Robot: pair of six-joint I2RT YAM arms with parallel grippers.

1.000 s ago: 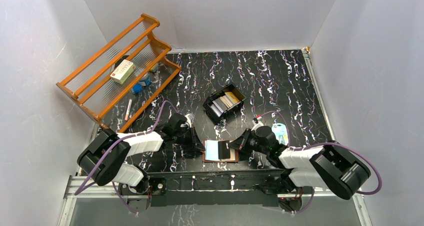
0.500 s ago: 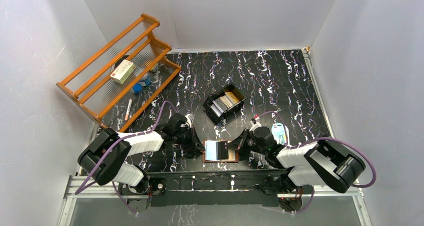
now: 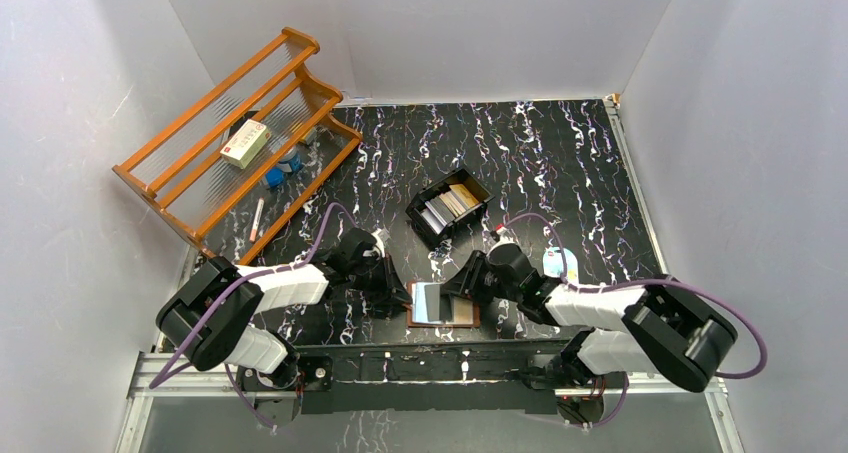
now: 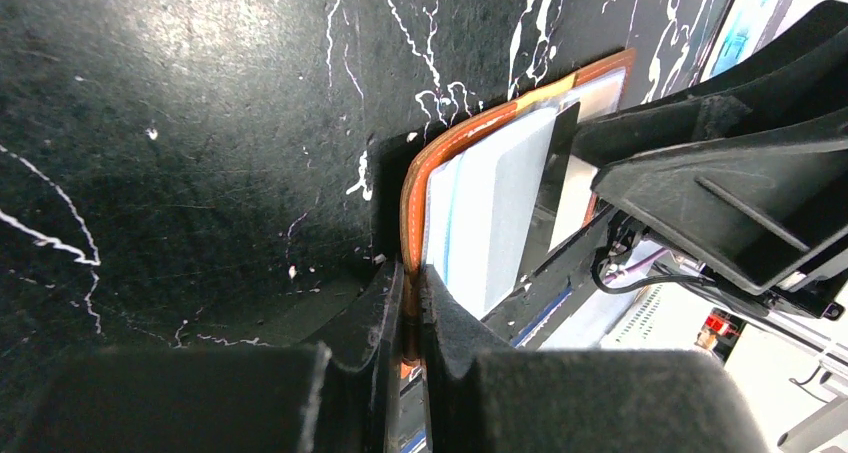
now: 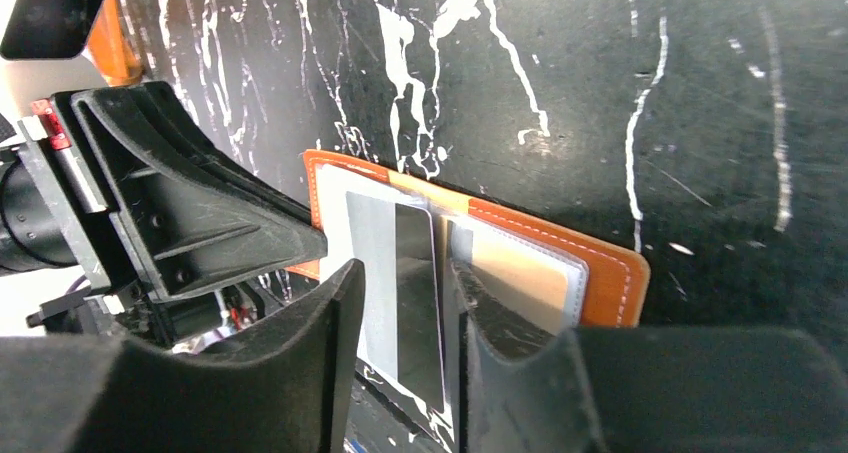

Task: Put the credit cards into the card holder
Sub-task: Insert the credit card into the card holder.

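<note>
The brown card holder (image 3: 443, 305) lies open near the table's front edge, pale blue sleeves up. My left gripper (image 3: 398, 295) is shut on its left edge; the left wrist view shows the orange leather rim (image 4: 408, 198) pinched between the fingers (image 4: 411, 273). My right gripper (image 3: 462, 285) is over the holder's right half, its jaws apart. A grey-silver card with a black stripe (image 5: 395, 273) lies flat between the right fingers (image 5: 402, 269), partly over the sleeves of the holder (image 5: 600, 263). More credit cards (image 3: 450, 203) stand in the black tray.
The black open-top tray (image 3: 424, 223) sits mid-table behind the holder. A white-and-blue packet (image 3: 558, 263) lies behind my right arm. A wooden rack (image 3: 235, 138) with small items stands at the far left. The front rail runs just in front of the holder.
My right gripper has moved a little left over the holder, and the grey card has slid further onto the sleeves. The left gripper has stayed clamped on the holder's edge.
</note>
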